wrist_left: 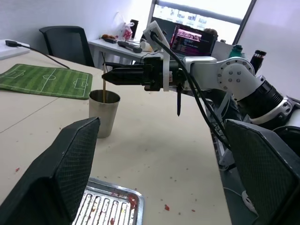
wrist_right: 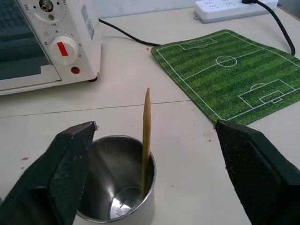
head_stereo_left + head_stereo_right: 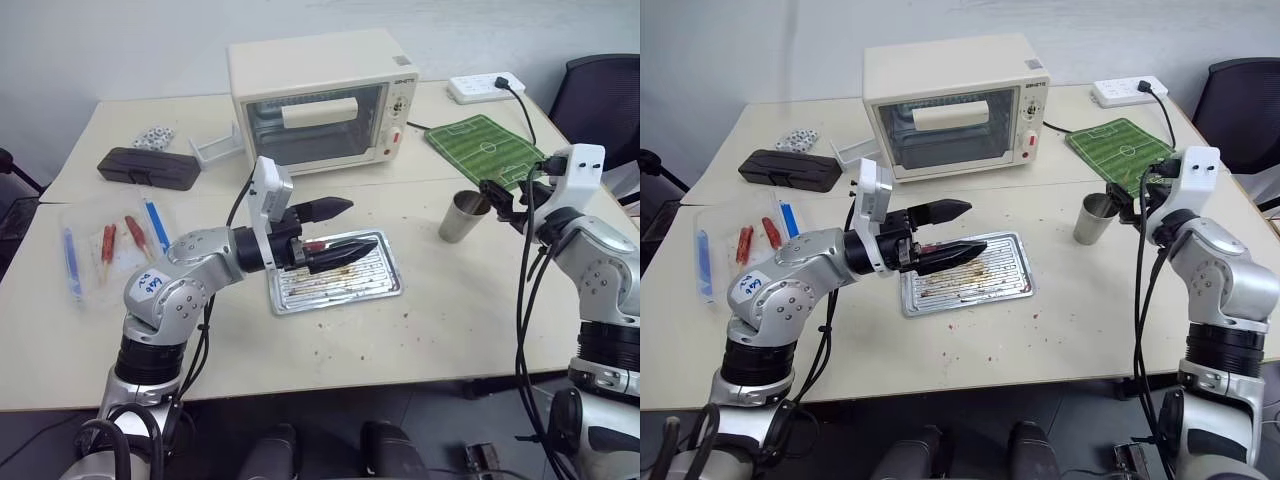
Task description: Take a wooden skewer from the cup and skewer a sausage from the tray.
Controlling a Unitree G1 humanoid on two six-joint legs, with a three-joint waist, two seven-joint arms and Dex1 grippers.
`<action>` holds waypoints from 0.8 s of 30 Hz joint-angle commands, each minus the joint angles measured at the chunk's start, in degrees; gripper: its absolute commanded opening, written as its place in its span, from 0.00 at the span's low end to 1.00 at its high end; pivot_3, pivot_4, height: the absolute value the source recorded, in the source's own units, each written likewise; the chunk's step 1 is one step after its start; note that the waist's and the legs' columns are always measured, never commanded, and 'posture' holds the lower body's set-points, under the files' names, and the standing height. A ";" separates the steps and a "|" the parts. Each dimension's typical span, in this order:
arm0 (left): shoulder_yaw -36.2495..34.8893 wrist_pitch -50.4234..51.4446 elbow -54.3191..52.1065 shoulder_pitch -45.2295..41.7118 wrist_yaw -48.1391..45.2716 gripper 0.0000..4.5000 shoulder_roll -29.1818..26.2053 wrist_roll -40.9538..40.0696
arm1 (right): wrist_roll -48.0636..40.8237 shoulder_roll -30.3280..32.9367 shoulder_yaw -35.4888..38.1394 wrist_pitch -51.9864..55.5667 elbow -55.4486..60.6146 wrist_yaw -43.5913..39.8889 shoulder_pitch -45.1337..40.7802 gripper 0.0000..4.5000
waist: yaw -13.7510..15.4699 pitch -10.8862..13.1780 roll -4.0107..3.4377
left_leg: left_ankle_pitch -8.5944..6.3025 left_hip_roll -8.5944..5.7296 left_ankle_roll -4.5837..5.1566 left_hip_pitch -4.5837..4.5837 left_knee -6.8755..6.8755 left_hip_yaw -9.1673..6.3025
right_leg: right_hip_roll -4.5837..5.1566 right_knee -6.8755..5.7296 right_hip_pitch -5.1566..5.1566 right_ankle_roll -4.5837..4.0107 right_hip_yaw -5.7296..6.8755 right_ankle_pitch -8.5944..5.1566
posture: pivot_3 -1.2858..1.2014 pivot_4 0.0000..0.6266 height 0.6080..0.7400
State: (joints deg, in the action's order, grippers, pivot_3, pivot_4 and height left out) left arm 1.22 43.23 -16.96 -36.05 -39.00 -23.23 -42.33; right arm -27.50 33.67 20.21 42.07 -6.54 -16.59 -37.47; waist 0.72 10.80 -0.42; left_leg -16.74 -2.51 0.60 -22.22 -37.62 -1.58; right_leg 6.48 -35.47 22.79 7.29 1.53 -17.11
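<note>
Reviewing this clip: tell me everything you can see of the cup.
The cup is a small, plain, shiny steel tumbler with no handle, slightly tapered. It stands upright on the beige table, apart from the green football-pitch mat behind it and to the right of the tray. Inside it is bare except for one thin wooden skewer that stands nearly upright, leaning on the rim and poking well above it. The right gripper, fingers apart at either side of the skewer, sits just above the cup without touching it.
</note>
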 commanded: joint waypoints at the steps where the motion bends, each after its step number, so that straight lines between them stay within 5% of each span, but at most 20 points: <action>1: 0.20 -1.30 -0.69 -0.83 -0.39 1.00 0.25 0.81 | 0.74 -0.22 0.07 -3.07 -1.12 -0.86 -2.20 0.64 | -0.09 0.00 0.00 | 0.00 0.00 0.00 0.00 0.00 0.00 | 0.00 -0.01 0.00 0.00 -0.01 0.00 | 0.52 0.24 1.00; 4: 0.16 -1.30 -0.77 -0.80 -0.36 1.00 0.44 1.05 | 0.96 -0.48 -0.19 -3.38 -2.43 -1.36 -2.78 0.40 | -0.31 0.00 0.00 | -0.01 0.00 0.02 0.00 0.00 0.03 | 0.00 -0.02 0.02 0.00 -0.05 0.00 | 0.52 0.24 1.00; 10: -0.07 -1.35 -0.71 -0.85 -0.36 1.00 0.70 1.53 | 1.17 -0.90 -0.32 -3.84 -3.35 -1.58 -2.95 0.40 | -0.68 0.00 0.00 | -0.02 0.00 0.04 -0.01 0.01 0.05 | 0.00 -0.01 0.03 0.01 -0.15 0.00 | 0.52 0.24 1.00; 16: -0.08 -1.53 -0.40 -0.70 -0.60 1.00 0.88 2.14 | 0.79 -1.24 0.20 -3.54 -2.96 -1.40 -3.28 0.05 | -0.74 0.00 0.00 | -0.02 0.02 0.04 -0.01 0.02 0.10 | -0.01 -0.03 0.07 0.01 -0.18 0.01 | 0.52 0.24 1.00; 24: -0.02 -2.00 0.27 -0.68 -1.16 1.00 0.92 2.80 | -0.80 -1.27 1.21 -2.19 -1.81 -1.45 -4.26 0.05 | -0.75 0.00 0.00 | -0.03 0.04 0.04 -0.01 0.10 0.28 | -0.03 -0.04 0.22 0.02 -0.29 0.01 | 0.52 0.24 1.00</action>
State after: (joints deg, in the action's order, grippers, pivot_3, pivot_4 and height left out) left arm 1.32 42.46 -15.93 -36.06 -39.67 -22.53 -39.85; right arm -27.30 32.19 20.48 40.12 -10.92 -17.86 -40.38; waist -0.03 10.81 -0.42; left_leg -16.76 -2.47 0.65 -22.23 -37.52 -1.27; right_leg 6.45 -35.52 23.03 7.31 1.22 -17.10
